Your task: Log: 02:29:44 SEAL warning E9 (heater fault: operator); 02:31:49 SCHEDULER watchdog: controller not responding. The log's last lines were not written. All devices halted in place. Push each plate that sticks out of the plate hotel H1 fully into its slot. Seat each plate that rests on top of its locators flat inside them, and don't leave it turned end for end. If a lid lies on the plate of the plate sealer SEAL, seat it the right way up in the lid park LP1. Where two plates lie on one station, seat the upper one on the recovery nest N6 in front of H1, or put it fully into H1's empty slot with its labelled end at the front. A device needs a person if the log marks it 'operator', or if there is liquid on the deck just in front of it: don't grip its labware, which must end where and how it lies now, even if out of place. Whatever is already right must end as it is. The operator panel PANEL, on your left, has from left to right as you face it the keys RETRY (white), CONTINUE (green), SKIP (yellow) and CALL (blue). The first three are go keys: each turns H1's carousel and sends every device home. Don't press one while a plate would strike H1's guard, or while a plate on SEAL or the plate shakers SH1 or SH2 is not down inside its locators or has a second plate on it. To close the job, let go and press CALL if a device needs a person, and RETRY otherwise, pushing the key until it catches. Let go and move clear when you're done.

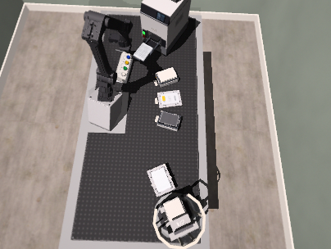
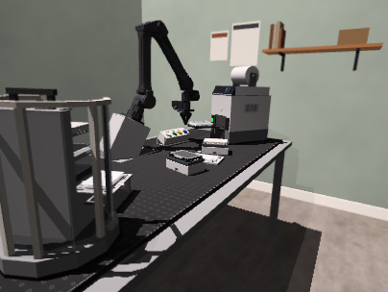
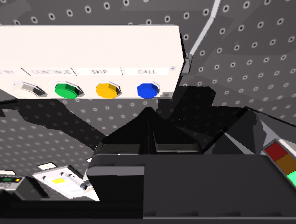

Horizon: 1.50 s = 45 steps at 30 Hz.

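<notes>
The operator panel PANEL (image 3: 90, 55) is a white box with four keys in a row: white RETRY (image 3: 30, 90), green CONTINUE (image 3: 67, 90), yellow SKIP (image 3: 108, 90) and blue CALL (image 3: 147, 90). My gripper (image 3: 148, 112) is shut and empty, its joined fingertips pointing at the deck just below the CALL key. In the side view the gripper (image 2: 186, 120) hangs point down a little above the panel (image 2: 178, 134). From above, the panel (image 1: 124, 66) lies beside the arm's base. The plate sealer SEAL (image 1: 164, 18) has a white plate or lid (image 1: 143, 51) on its stage.
Three stations stand in a row right of the arm: one with a white plate (image 1: 167, 75), one with a yellow patch (image 1: 170, 98), one with a dark plate (image 1: 170, 119). The plate hotel H1 (image 1: 179, 219) stands at the near end, with a white plate (image 1: 160, 179) in front of it.
</notes>
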Tool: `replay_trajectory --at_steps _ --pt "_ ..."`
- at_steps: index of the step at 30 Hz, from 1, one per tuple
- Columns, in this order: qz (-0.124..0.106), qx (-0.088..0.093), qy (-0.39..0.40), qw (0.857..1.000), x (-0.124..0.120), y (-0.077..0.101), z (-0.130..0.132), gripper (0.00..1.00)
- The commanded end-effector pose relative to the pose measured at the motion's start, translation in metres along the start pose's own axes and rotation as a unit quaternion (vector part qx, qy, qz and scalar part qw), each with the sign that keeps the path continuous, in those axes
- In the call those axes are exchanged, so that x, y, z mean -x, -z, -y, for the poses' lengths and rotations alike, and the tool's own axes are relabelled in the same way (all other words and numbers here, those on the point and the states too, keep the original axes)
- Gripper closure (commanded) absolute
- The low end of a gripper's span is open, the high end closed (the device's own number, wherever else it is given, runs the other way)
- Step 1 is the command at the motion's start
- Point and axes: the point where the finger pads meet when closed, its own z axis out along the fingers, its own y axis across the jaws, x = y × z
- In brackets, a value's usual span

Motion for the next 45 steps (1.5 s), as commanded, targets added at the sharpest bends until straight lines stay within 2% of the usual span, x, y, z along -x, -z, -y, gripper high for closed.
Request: replay_trajectory --at_steps 1,5,7,11,12,19,23,29,39,45 --pt "-0.002 0.005 0.000 1.000 -0.004 -0.011 -0.002 1.00" --pt "-0.002 -0.001 0.000 1.000 -0.005 -0.014 0.004 1.00" --pt "-0.002 0.005 0.000 1.000 -0.004 -0.019 -0.002 1.00" --pt "-0.002 0.005 0.000 1.000 -0.004 -0.021 -0.002 1.00" --pt "-0.004 -0.015 -0.001 1.000 -0.007 -0.013 0.020 1.00" --pt "-0.002 0.005 0.000 1.000 -0.005 -0.032 -0.002 1.00" --pt "-0.002 0.000 0.000 1.000 -0.005 -0.035 0.003 1.00" --pt "-0.001 0.006 0.000 1.000 -0.004 -0.036 -0.001 1.00" --pt "-0.002 0.000 0.000 1.000 -0.005 -0.038 0.002 1.00" --pt "-0.002 0.004 0.000 1.000 -0.005 -0.041 -0.002 1.00"
